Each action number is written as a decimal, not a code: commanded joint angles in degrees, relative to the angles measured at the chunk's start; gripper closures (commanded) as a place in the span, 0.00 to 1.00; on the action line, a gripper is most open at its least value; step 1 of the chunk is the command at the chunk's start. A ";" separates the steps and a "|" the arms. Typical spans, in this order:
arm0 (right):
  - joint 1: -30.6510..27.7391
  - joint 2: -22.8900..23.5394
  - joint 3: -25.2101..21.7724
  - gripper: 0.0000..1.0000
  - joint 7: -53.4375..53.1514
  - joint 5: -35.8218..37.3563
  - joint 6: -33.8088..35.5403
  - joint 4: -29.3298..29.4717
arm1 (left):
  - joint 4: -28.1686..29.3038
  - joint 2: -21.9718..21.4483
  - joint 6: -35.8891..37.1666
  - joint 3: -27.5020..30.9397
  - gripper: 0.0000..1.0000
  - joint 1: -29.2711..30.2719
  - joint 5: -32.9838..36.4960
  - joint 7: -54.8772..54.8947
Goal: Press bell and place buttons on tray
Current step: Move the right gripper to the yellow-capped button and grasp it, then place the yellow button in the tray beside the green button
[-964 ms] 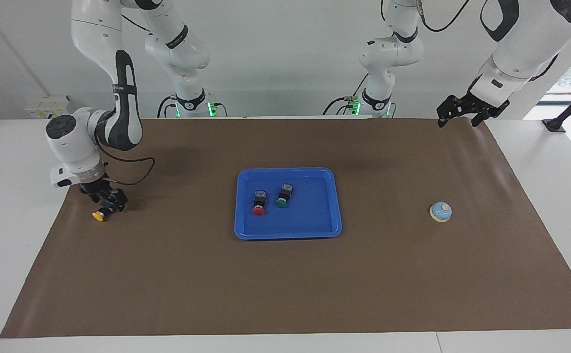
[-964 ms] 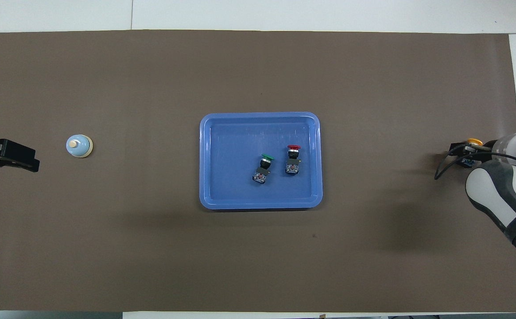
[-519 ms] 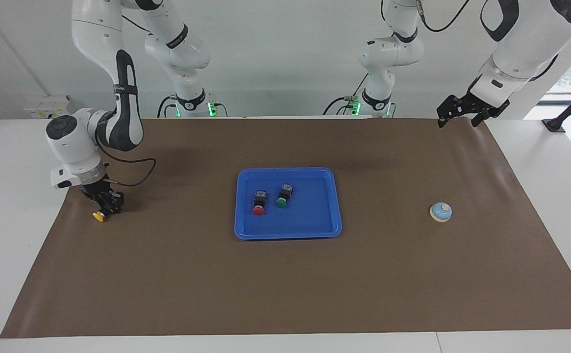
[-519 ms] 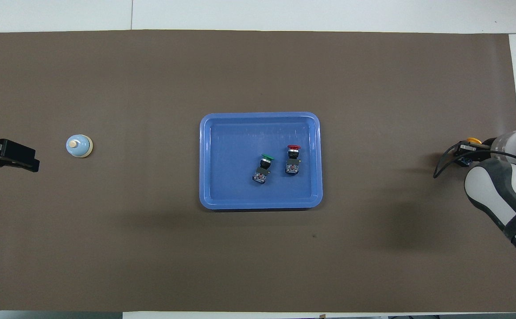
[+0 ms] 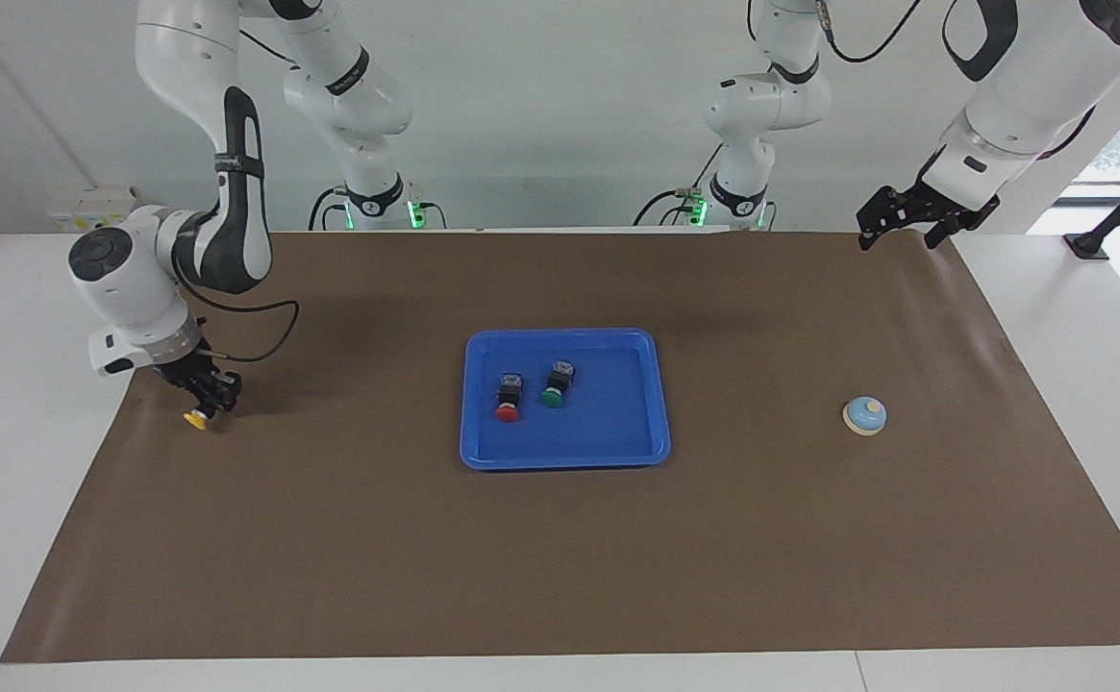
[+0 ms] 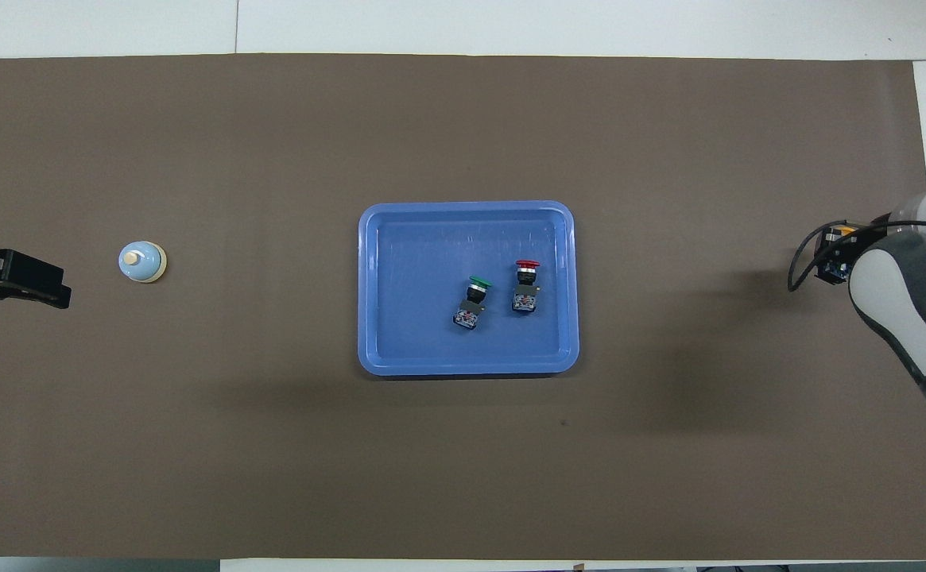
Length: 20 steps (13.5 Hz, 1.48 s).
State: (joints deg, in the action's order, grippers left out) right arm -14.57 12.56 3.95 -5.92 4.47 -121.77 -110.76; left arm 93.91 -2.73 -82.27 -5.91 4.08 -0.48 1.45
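Observation:
My right gripper [image 5: 206,402] is shut on the yellow button [image 5: 196,418] and holds it low over the mat at the right arm's end; the overhead view shows the button [image 6: 842,233] beside the wrist. The red button [image 5: 507,404] and the green button [image 5: 554,388] lie side by side on their sides in the blue tray [image 5: 564,459] at mid-table. The light-blue bell [image 5: 865,415] stands on the mat toward the left arm's end. My left gripper [image 5: 906,229] waits, open and empty, high above the middle of the mat's end edge, apart from the bell.
A brown mat [image 5: 560,557] covers the table, with white table edge around it. The right arm's cable [image 5: 261,332] loops above the mat beside its wrist.
My right gripper has closed in on the yellow button and risen slightly with it, shifting a little toward the mat's edge. The left arm, bell, tray and other buttons have not moved.

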 commanded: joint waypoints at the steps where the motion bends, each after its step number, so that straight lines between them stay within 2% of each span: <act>1: 7.07 1.76 0.36 1.00 -5.74 -2.18 11.43 11.41 | 0.92 -0.88 -0.61 0.02 0.00 0.05 0.39 -0.48; 5: 23.84 5.01 0.27 1.00 -22.07 -3.94 21.39 23.29 | 0.92 -0.88 -0.61 0.02 0.00 0.05 0.48 -0.48; 8: 33.61 5.55 0.27 1.00 -29.92 -6.39 20.44 24.19 | 0.92 -0.88 -0.61 0.02 0.00 0.14 0.48 -0.48; 10: 37.40 6.77 0.27 1.00 -32.30 -8.68 20.08 24.45 | 0.92 -0.88 -0.61 0.02 0.00 0.14 0.39 -0.48; 16: 49.79 15.29 0.10 1.00 -40.04 -7.81 9.64 25.78 | 0.84 -0.88 -0.61 0.02 0.00 0.05 0.48 -0.48; 18: 51.21 17.06 0.10 1.00 -39.87 -7.02 4.82 24.03 | 0.92 -0.88 -0.61 0.02 0.00 0.14 0.48 -0.48; 20: 50.87 16.80 0.10 1.00 -37.42 -6.93 -0.12 20.51 | 0.92 -0.88 -0.61 0.02 0.00 0.14 0.48 -0.48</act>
State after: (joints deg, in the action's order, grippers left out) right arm 37.12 29.93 4.34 -45.51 -2.86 -118.60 -87.93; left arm 93.91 -2.73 -82.27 -5.91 4.08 -0.48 1.45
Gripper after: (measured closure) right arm 0.577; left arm 0.000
